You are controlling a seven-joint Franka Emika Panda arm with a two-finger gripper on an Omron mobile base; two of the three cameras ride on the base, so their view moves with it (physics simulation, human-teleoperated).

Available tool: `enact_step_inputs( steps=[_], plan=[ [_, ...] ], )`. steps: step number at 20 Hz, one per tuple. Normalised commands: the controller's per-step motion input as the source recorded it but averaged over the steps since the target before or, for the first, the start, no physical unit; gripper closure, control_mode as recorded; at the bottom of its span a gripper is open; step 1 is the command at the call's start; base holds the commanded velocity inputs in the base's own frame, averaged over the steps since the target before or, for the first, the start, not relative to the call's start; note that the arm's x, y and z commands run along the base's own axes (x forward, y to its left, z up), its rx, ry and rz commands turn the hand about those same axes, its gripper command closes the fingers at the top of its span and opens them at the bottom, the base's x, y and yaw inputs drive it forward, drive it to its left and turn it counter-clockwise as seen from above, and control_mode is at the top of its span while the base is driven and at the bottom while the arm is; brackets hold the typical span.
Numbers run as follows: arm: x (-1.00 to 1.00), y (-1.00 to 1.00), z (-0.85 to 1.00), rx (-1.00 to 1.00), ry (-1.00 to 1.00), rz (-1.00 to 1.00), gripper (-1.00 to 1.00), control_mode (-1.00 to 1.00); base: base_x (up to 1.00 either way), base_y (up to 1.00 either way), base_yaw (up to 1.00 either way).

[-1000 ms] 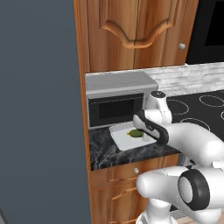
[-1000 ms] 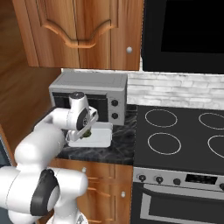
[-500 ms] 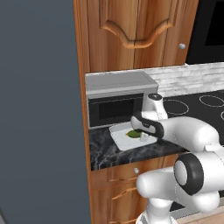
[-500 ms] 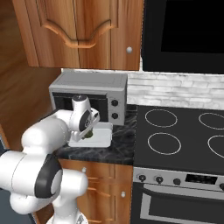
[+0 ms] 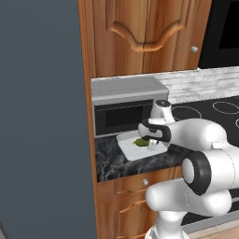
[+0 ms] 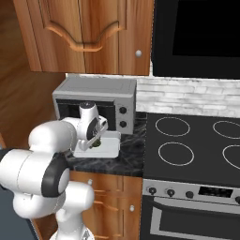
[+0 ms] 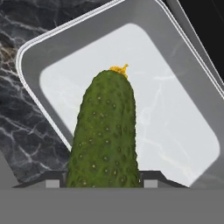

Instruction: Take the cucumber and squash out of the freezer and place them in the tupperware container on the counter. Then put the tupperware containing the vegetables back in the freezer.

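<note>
Lower now than a second ago, claw [image 5: 150,144] clamps cucumber [image 7: 105,131] | tupperware container [image 7: 183,131] directly beneath | step: depositing cucumber | next: let go, fetch squash from freezer

No text, label, brand, number or sign can be read on anything in these views.

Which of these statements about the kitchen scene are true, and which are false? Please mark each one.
1. The gripper holds the cucumber. True.
2. The cucumber is over the tupperware container. True.
3. The container stands on the stovetop. False: it is on the counter, in front of the microwave.
4. The squash already lies in the container. False: none lies in it.
</note>
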Motion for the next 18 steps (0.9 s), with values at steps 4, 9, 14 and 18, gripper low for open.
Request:
enact_step_inputs(
  steps=[4, 9, 14, 18],
  plan=[
    [0.00, 0.00, -0.16, 0.00, 0.00, 0.00, 1.00, -1.00, 0.00, 0.00, 0.00],
    [0.10, 0.00, -0.03, 0.00, -0.01, 0.00, -1.00, -1.00, 0.00, 0.00, 0.00],
    [0.16, 0.00, 0.00, 0.00, -0.07, 0.05, -1.00, -1.00, 0.00, 0.00, 0.00],
    [0.03, 0.00, 0.00, 0.00, -0.07, 0.06, -1.00, -1.00, 0.00, 0.00, 0.00]
  ],
)
